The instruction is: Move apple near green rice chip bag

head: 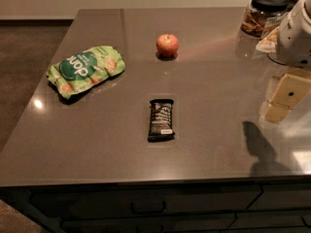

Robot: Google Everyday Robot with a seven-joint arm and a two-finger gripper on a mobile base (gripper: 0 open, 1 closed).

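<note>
A small red apple (167,45) with yellowish patches stands upright on the dark countertop (209,130), towards the back middle. The green rice chip bag (85,70) lies flat at the left, well apart from the apple. My gripper (285,97) is at the right edge of the view, above the counter, far to the right of the apple and holding nothing that I can see. Its cream-coloured fingers (290,91) hang below the white arm housing (297,33).
A small black wrapped snack bar (161,120) lies in the middle front of the counter. A glass jar with a black lid (264,12) stands at the back right, behind the arm. The counter's front edge runs above dark drawers (146,208).
</note>
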